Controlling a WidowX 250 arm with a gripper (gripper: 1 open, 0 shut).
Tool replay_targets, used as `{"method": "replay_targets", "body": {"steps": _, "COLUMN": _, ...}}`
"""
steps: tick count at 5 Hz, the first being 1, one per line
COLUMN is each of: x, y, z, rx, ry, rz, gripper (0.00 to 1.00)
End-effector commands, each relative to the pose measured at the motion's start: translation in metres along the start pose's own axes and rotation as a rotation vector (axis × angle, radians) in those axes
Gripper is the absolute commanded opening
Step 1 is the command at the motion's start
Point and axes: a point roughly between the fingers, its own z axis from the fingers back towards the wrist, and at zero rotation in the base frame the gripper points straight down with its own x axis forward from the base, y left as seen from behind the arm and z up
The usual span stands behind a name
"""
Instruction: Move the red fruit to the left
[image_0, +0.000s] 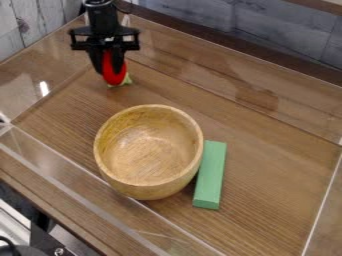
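End effector (111, 68) clamped narrowly on red fruit (114, 70), at 11 o'clock from wooden bowl (148, 151), low over counter (254, 120). Transport step; next probably: set down, release.

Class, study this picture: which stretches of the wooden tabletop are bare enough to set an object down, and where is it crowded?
Bare wood runs right of the gripper holding the red fruit, up to the back wall. Another free patch lies left of the wooden bowl. It is crowded near the front, where the green block sits close beside the bowl, and at the back left around the gripper.
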Motion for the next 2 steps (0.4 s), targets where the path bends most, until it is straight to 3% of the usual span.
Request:
{"method": "replay_targets", "body": {"steps": 1, "x": 0.0097, "y": 0.0086, "z": 0.0099, "rx": 0.012, "ry": -0.056, "rz": 0.065, "gripper": 1.0}}
{"method": "replay_targets", "body": {"steps": 2, "x": 0.0063, "y": 0.0112, "z": 0.0033, "rx": 0.02, "ry": -0.049, "rz": 0.123, "gripper": 1.0}}
